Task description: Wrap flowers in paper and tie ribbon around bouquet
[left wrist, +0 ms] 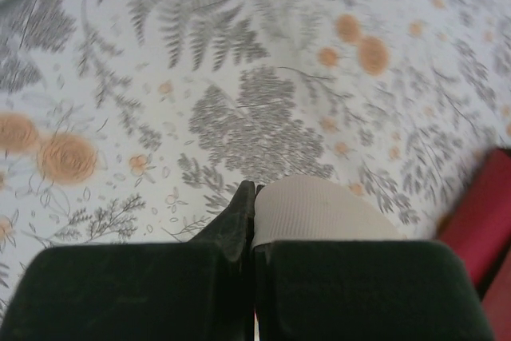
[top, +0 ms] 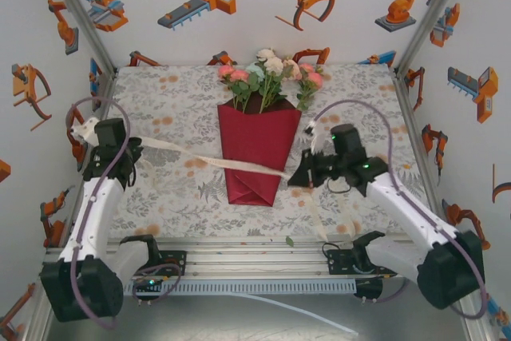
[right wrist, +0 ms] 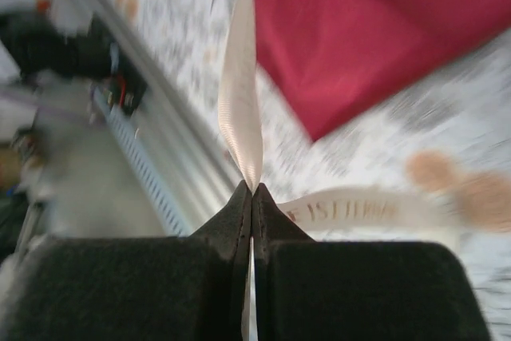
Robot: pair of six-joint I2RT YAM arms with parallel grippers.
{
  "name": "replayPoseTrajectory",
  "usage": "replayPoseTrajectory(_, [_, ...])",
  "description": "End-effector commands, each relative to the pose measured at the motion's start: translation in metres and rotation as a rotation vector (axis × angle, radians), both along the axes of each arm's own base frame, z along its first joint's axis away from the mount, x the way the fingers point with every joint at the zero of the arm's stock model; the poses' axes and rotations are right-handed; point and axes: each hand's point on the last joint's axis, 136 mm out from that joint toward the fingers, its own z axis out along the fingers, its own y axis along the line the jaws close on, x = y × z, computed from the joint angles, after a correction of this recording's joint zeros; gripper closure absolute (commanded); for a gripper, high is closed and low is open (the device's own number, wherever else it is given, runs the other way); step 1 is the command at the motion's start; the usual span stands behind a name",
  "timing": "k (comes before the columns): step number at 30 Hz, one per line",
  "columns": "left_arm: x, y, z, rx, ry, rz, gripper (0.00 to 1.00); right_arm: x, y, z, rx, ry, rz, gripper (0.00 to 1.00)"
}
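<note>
Centre: bouquet lies flat on the table and blocks the middle.
Crossing: ribbon strung from left gripper to right gripper, over the bouquet; bars front-to-back passage.
Open room: tablecloth either side of the bouquet, behind the ribbon.

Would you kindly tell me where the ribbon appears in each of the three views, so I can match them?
Top external: the ribbon stretches from the left gripper across the paper to the right gripper.
Left wrist: ribbon at bottom centre, pinched; paper at right edge.
Right wrist: ribbon runs up the centre; paper top right.
Shared landmark: the crimson paper.
</note>
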Motion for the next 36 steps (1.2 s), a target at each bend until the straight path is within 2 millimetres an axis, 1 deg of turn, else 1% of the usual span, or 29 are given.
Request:
replayPoseTrajectory(1, [-0.006,0.009,-0.025,-0.179,-0.031,0.155,1.00,-0.008,0.031,0.023,0.119,0.003,0.111,0.75])
replayPoseTrajectory(2, [-0.007,0.014,-0.029,-0.178,-0.019,0.183,1.00,-0.009,0.033,0.016,0.094,0.036,0.120,0.67])
replayPoseTrajectory(3, [-0.008,0.019,-0.033,-0.168,-0.001,0.211,1.00,-0.006,0.032,0.014,0.062,0.047,0.119,0.62])
replayPoseTrajectory(5, [-0.008,0.028,-0.041,-0.167,0.023,0.248,1.00,0.007,0.023,0.019,-0.006,0.007,0.062,0.58])
replayPoseTrajectory(7, [-0.012,0.045,-0.050,-0.193,0.037,0.320,1.00,0.026,0.005,0.027,-0.031,-0.030,-0.057,0.54])
replayPoseTrajectory(9, [-0.017,0.062,-0.060,-0.250,0.027,0.395,0.99,0.034,-0.010,0.027,-0.037,-0.022,-0.146,0.54])
replayPoseTrajectory(10, [-0.015,0.068,-0.063,-0.280,0.007,0.413,0.96,0.038,-0.020,0.020,-0.078,-0.019,-0.207,0.53])
replayPoseTrajectory(11, [-0.008,0.070,-0.061,-0.295,-0.016,0.401,0.92,0.042,-0.032,0.011,-0.135,-0.013,-0.275,0.53])
replayPoseTrajectory(12, [0.002,0.068,-0.057,-0.304,-0.026,0.368,0.87,0.045,-0.048,-0.002,-0.209,0.006,-0.366,0.53])
replayPoseTrajectory(13, [0.017,0.062,-0.051,-0.308,-0.038,0.305,0.80,0.048,-0.063,-0.014,-0.269,0.039,-0.460,0.53])
replayPoseTrajectory(14, [0.031,0.054,-0.044,-0.304,-0.045,0.246,0.73,0.045,-0.067,-0.021,-0.283,0.080,-0.494,0.53])
replayPoseTrajectory(15, [0.043,0.043,-0.037,-0.295,-0.046,0.179,0.69,0.039,-0.067,-0.026,-0.285,0.116,-0.487,0.53])
replayPoseTrajectory(16, [0.053,0.032,-0.028,-0.277,-0.049,0.120,0.66,0.030,-0.068,-0.032,-0.309,0.144,-0.476,0.46])
replayPoseTrajectory(17, [0.059,0.022,-0.019,-0.254,-0.056,0.070,0.60,0.021,-0.071,-0.038,-0.351,0.155,-0.465,0.42])
replayPoseTrajectory(18, [0.064,0.012,-0.009,-0.227,-0.065,0.019,0.52,0.011,-0.076,-0.044,-0.410,0.144,-0.446,0.40])
replayPoseTrajectory(20, [0.066,-0.005,0.007,-0.173,-0.049,-0.065,0.38,-0.006,-0.087,-0.057,-0.501,0.146,-0.439,0.33])
replayPoseTrajectory(21, [0.065,-0.012,0.017,-0.127,-0.035,-0.093,0.32,-0.013,-0.087,-0.063,-0.505,0.163,-0.422,0.26])
replayPoseTrajectory(22, [0.064,-0.019,0.026,-0.069,-0.025,-0.124,0.26,-0.019,-0.086,-0.069,-0.507,0.183,-0.403,0.21])
replayPoseTrajectory(23, [0.062,-0.027,0.035,-0.009,-0.008,-0.161,0.20,-0.025,-0.085,-0.077,-0.524,0.207,-0.387,0.17])
replayPoseTrajectory(24, [0.062,-0.037,0.042,0.029,0.008,-0.201,0.15,-0.030,-0.084,-0.086,-0.548,0.234,-0.368,0.16])
replayPoseTrajectory(26, [0.063,-0.058,0.047,0.065,0.043,-0.300,0.10,-0.034,-0.088,-0.101,-0.615,0.265,-0.365,0.16])
replayPoseTrajectory(29, [0.064,-0.089,0.046,0.078,0.095,-0.423,0.08,-0.031,-0.086,-0.114,-0.681,0.266,-0.368,0.16])
replayPoseTrajectory(32, [0.063,-0.105,0.049,0.053,0.073,-0.477,0.08,-0.032,-0.084,-0.127,-0.753,0.263,-0.360,0.20])
replayPoseTrajectory(34, [0.064,-0.117,0.054,-0.014,0.026,-0.508,0.08,-0.034,-0.086,-0.137,-0.791,0.284,-0.372,0.28])
replayPoseTrajectory(35, [0.065,-0.125,0.057,-0.056,-0.007,-0.528,0.08,-0.034,-0.089,-0.143,-0.817,0.296,-0.387,0.35])
replayPoseTrajectory(36, [0.065,-0.132,0.058,-0.097,-0.029,-0.544,0.08,-0.034,-0.094,-0.148,-0.848,0.300,-0.404,0.45])
